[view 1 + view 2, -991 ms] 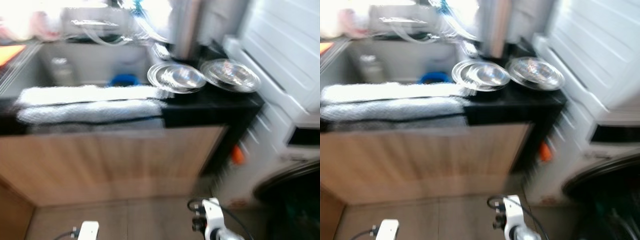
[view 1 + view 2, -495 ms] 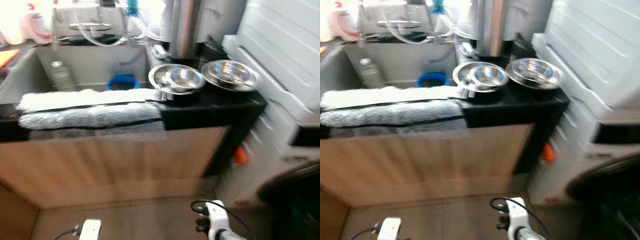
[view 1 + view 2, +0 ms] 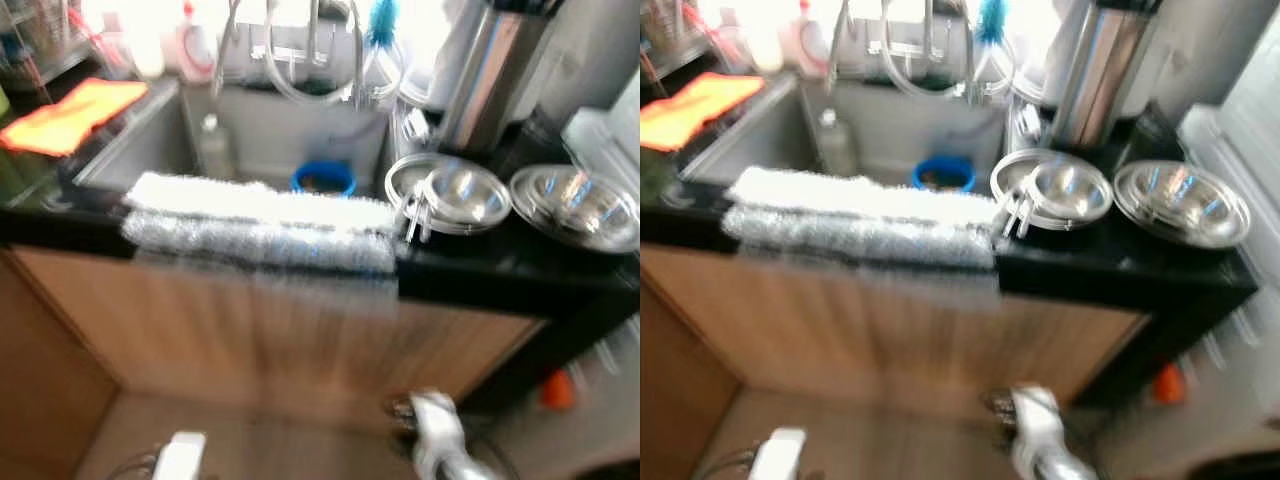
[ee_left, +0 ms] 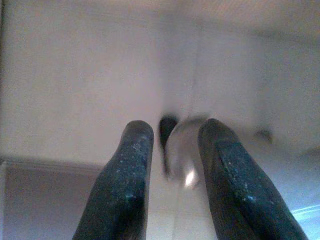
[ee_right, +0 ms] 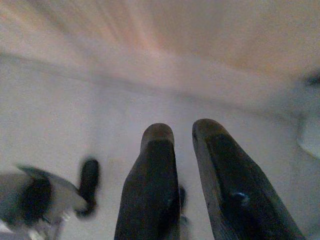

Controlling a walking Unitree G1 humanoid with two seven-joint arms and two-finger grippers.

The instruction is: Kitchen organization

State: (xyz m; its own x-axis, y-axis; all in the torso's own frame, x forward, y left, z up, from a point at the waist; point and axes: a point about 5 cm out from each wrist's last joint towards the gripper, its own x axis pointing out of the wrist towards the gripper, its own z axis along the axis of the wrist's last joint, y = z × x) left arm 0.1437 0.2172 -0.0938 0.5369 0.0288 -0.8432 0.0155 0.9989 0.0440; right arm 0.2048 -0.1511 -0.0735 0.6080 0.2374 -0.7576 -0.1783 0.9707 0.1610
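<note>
Shiny silver metal bowls [image 3: 462,195] sit in a stack on the black surface [image 3: 520,270], at about 2 o'clock in the head view, and a second wide silver bowl [image 3: 575,205] sits just beside them at 3 o'clock. A tall steel flask [image 3: 485,75] stands behind them. To the other side is the grey sink [image 3: 150,150], with a small blue round tub [image 3: 322,180] and a clear bottle [image 3: 212,148] inside it. A sheet of clear bubble wrap [image 3: 260,222] hangs over the sink's front edge. An orange cloth [image 3: 70,110] lies far off at 10 o'clock. The picture is blurry, so the robot looks to be turning to the left. Both arms hang low near the floor. The left tool [image 4: 172,145] points at the floor with its two black fingers a little apart and nothing between them. The right tool [image 5: 184,150] also points down, its fingers close together with a thin gap, holding nothing. I think the tidying has not begun yet. Next, the robot likely needs to stand still, lift an arm, and reach for the bowls.
</note>
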